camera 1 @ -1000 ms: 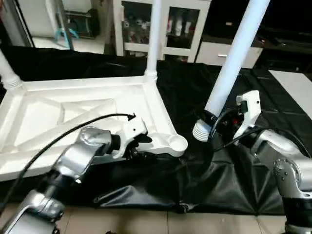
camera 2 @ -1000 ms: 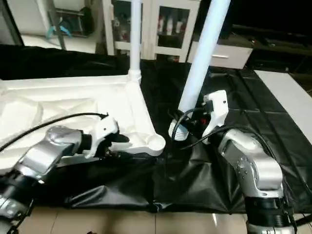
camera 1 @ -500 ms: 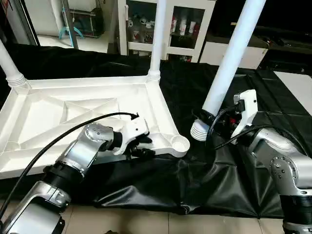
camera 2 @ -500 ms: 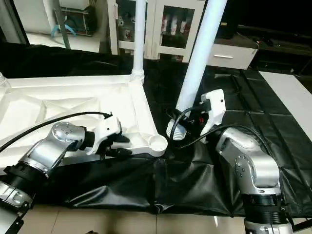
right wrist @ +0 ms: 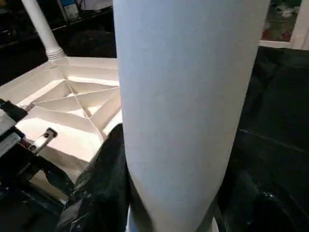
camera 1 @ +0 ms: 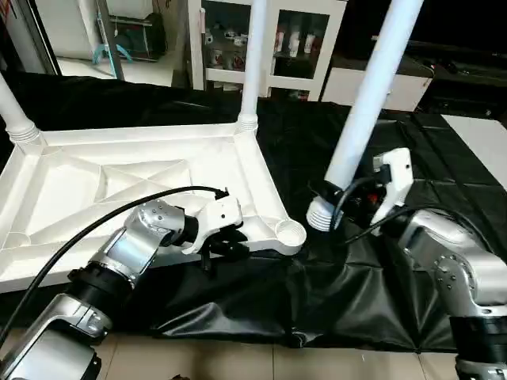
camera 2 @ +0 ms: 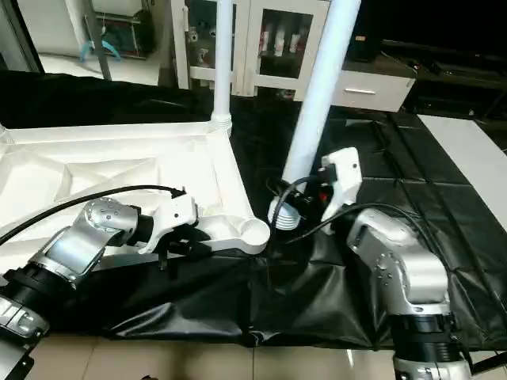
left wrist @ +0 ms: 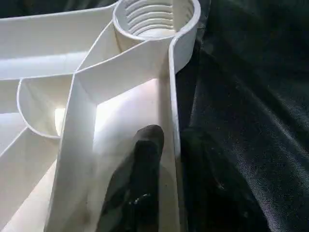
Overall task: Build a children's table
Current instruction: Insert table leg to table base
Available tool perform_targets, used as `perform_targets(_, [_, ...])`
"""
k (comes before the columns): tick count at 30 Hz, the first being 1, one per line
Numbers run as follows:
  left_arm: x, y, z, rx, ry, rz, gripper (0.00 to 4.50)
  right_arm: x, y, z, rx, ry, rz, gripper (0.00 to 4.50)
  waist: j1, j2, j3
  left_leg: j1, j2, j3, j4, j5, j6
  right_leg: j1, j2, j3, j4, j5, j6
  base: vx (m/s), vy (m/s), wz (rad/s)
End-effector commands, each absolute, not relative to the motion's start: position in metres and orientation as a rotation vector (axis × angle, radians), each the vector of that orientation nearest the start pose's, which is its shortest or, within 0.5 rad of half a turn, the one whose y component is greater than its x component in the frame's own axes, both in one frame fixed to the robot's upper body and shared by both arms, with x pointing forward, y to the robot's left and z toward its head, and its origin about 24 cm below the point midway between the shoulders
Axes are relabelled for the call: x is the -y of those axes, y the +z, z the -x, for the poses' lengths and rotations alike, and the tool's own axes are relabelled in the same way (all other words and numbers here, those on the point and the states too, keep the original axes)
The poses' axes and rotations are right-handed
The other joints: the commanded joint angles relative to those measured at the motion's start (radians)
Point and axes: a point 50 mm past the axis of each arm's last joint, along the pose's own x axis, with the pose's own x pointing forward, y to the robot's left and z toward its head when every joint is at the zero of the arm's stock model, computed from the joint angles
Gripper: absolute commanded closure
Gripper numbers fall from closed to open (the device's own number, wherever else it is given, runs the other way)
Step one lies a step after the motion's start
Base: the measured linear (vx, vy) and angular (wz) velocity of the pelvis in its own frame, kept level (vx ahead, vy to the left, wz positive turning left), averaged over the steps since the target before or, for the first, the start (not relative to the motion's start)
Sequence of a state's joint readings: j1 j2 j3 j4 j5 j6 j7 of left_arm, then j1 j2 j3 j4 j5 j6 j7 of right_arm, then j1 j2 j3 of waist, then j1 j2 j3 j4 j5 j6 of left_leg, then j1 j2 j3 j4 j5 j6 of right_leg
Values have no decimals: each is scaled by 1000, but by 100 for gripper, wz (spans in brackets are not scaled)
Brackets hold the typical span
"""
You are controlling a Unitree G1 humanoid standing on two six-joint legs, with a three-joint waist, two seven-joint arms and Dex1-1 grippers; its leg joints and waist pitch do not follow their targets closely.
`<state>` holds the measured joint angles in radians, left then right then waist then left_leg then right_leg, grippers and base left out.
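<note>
White plastic square tabletop [camera 1: 142,186] lies ribs-up, its near rim pinched by the left end effector [camera 1: 224,245] to steady it, while the right end effector [camera 1: 342,198] grips a tapered white tube leg [camera 1: 360,119] beside the empty corner socket [camera 1: 291,233].

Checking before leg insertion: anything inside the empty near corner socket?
The round white plastic corner socket shows bare thread ridges, nothing lodged. Its far rim is cut off from view.

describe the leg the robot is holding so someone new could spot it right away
Start at the white tabletop lying ribs-up on the black sheet. Just past its near right corner socket, the right gripper clasps a white leg. Unlike the legs standing in their sockets, it leans, its ribbed end beside the tabletop.
</note>
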<state>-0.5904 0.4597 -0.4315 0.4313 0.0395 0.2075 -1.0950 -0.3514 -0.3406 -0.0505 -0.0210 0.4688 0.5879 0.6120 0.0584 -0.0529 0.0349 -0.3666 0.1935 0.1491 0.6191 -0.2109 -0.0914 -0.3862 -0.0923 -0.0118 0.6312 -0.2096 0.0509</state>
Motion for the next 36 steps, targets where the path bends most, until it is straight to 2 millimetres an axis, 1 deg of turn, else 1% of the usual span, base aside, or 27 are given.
perform_targets(1, [-134, 46, -309, -565, -1267, -618, 389, 158, 111, -303, -177, 729, -163, 264, 0, 2, -48, 11, 20, 13, -96, -153, -12, 31, -30, 16, -67, -82, -241, 0, 0, 0])
perform_targets(2, [-134, 46, -309, -565, -1267, -618, 389, 158, 111, -303, -177, 729, -163, 264, 1, 3, -47, 10, 20, 13, -96, -155, -13, 30, -29, 16, -68, -84, -239, 0, 0, 0])
perform_targets(3, [-135, 45, -308, -573, -1266, -622, 396, 155, 110, -305, -184, 728, -160, 264, 1, 3, -47, 10, 21, 12, -97, -157, -15, 30, -30, 16, -68, -84, -239, 0, 0, 0])
perform_targets(4, [-135, 44, -308, -578, -1265, -624, 416, 154, 109, -307, -190, 726, -158, 264, -1, 3, -48, 10, 20, 12, -97, -156, -19, 30, -29, 15, -67, -83, -238, 0, 0, 0])
perform_targets(6, [-135, 43, -306, -583, -1269, -629, 424, 152, 107, -309, -204, 720, -157, 264, -1, 2, -48, 9, 21, 12, -97, -156, -22, 29, -30, 16, -67, -85, -237, 0, 0, 0])
perform_targets(9, [-132, 40, -299, -589, -1299, -627, 446, 146, 100, -317, -253, 727, -150, 264, -4, -4, -47, 9, 21, 14, -98, -158, -22, 28, -29, 15, -68, -98, -236, 0, 0, 0])
perform_targets(10, [-131, 40, -298, -587, -1306, -624, 446, 145, 99, -317, -263, 733, -149, 264, -6, -1, -46, 8, 21, 13, -98, -159, -22, 28, -30, 15, -69, -104, -237, 0, 0, 0])
perform_targets(12, [-130, 40, -296, -584, -1316, -622, 446, 142, 96, -318, -294, 757, -136, 264, -5, -2, -48, 8, 20, 15, -97, -141, -18, 30, -29, 16, -68, -86, -234, 0, 0, 0])
perform_targets(13, [-130, 40, -296, -583, -1318, -623, 446, 140, 94, -318, -305, 768, -130, 264, -6, -8, -49, 9, 20, 16, -96, -130, -13, 30, -28, 15, -67, -71, -235, 0, 0, 0])
perform_targets(14, [-129, 40, -295, -580, -1320, -623, 446, 136, 90, -317, -340, 807, -108, 264, -5, -14, -50, 7, 20, 17, -94, -101, -3, 32, -27, 15, -64, -39, -238, 0, 0, 0])
perform_targets(15, [-129, 40, -295, -579, -1321, -622, 446, 135, 90, -316, -347, 816, -104, 264, -4, -11, -52, 6, 20, 16, -94, -84, 0, 34, -27, 14, -60, -22, -240, 0, 0, 0])
perform_targets(16, [-129, 40, -294, -578, -1321, -621, 446, 134, 89, -316, -357, 829, -97, 264, -4, -10, -52, 8, 19, 18, -92, -65, 9, 33, -27, 15, -60, 5, -243, 0, 0, 0])
perform_targets(17, [-129, 40, -294, -578, -1319, -622, 446, 132, 88, -315, -369, 852, -91, 264, -4, -17, -51, 6, 19, 19, -92, -54, 17, 35, -27, 14, -59, 10, -244, 0, 0, 0])
perform_targets(18, [-129, 40, -294, -578, -1319, -622, 446, 132, 88, -315, -369, 853, -91, 264, -1, -18, -51, 9, 19, 21, -91, -54, 22, 33, -28, 16, -60, 2, -245, 0, 0, 0])
perform_targets(19, [-129, 40, -293, -578, -1316, -623, 446, 131, 88, -315, -370, 861, -92, 264, 1, -16, -51, 10, 20, 21, -92, -54, 22, 32, -29, 16, -61, 0, -245, 0, 0, 0])
perform_targets(20, [-129, 40, -293, -578, -1314, -624, 446, 130, 88, -315, -371, 869, -89, 264, 0, -20, -50, 9, 21, 22, -93, -60, 20, 31, -27, 16, -62, -5, -245, 0, 0, 0])
perform_targets(22, [-129, 40, -293, -578, -1312, -626, 446, 130, 88, -315, -372, 875, -86, 264, -1, -23, -48, 8, 22, 22, -96, -84, 11, 31, -28, 15, -64, -38, -237, 0, 0, 0])
perform_targets(24, [-129, 40, -292, -578, -1308, -627, 446, 128, 87, -317, -373, 879, -75, 264, -2, -23, -48, 9, 23, 22, -97, -101, 5, 29, -29, 16, -65, -63, -233, 0, 0, 0])
perform_targets(26, [-129, 40, -291, -579, -1305, -628, 446, 127, 87, -318, -367, 881, -66, 264, -3, -24, -48, 9, 23, 22, -96, -98, 2, 28, -28, 16, -65, -62, -232, 0, 0, 0])
perform_targets(30, [-129, 40, -292, -576, -1299, -631, 446, 125, 91, -321, -321, 871, -67, 264, -3, -27, -51, 9, 23, 28, -93, -61, 8, 28, -26, 16, -61, -12, -234, 0, 0, 0])
perform_targets(32, [-129, 40, -292, -573, -1295, -633, 446, 123, 91, -323, -310, 873, -77, 264, -2, -25, -51, 11, 25, 33, -93, -70, 9, 26, -26, 16, -61, -20, -236, 0, 0, 0])
perform_targets(35, [-129, 40, -293, -571, -1292, -633, 446, 121, 89, -323, -315, 877, -78, 264, -1, -26, -50, 11, 26, 34, -94, -81, 5, 25, -26, 16, -62, -32, -235, 0, 0, 0])
perform_targets(36, [-129, 40, -293, -571, -1291, -633, 446, 120, 86, -322, -321, 882, -80, 264, -2, -26, -49, 12, 26, 35, -94, -94, 0, 24, -26, 16, -64, -49, -233, 0, 0, 0])
